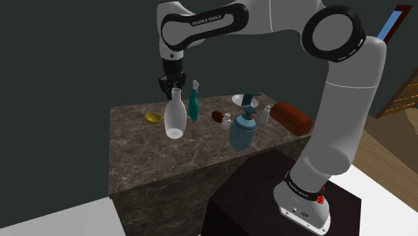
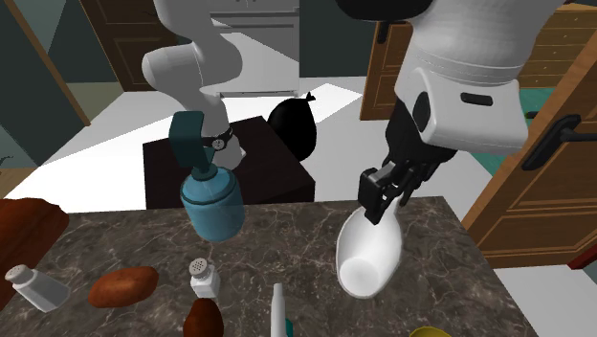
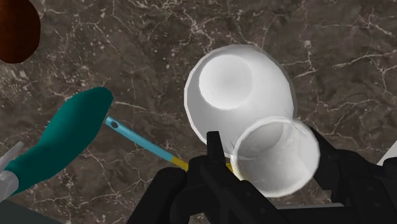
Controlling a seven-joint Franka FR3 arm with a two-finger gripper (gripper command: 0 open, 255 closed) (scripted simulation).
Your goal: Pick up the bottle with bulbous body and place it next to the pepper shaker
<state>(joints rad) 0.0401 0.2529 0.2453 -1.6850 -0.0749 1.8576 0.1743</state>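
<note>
The bulbous bottle (image 1: pixel 174 119) (image 2: pixel 367 247) (image 3: pixel 236 89) is white with a narrow neck. It hangs tilted from my gripper (image 1: pixel 172 86) (image 2: pixel 385 188) (image 3: pixel 270 155), which is shut on its neck just below the open mouth. Its round base is at the counter top; I cannot tell if it touches. A small white shaker (image 1: pixel 226 121) (image 2: pixel 204 278) with holes in its cap stands nearer the stand, beside a blue pump bottle (image 1: pixel 242 129) (image 2: pixel 212 199). A second white shaker (image 1: pixel 266 114) (image 2: pixel 29 285) stands farther along.
A teal spray bottle (image 1: pixel 193 104) (image 3: pixel 57 137) stands close beside the held bottle. A yellow ladle (image 1: pixel 154 118), a white dish (image 1: pixel 241 100), a brown loaf shape (image 1: pixel 290 118) and small brown lumps (image 2: pixel 122 284) share the dark marble counter (image 1: pixel 141 144).
</note>
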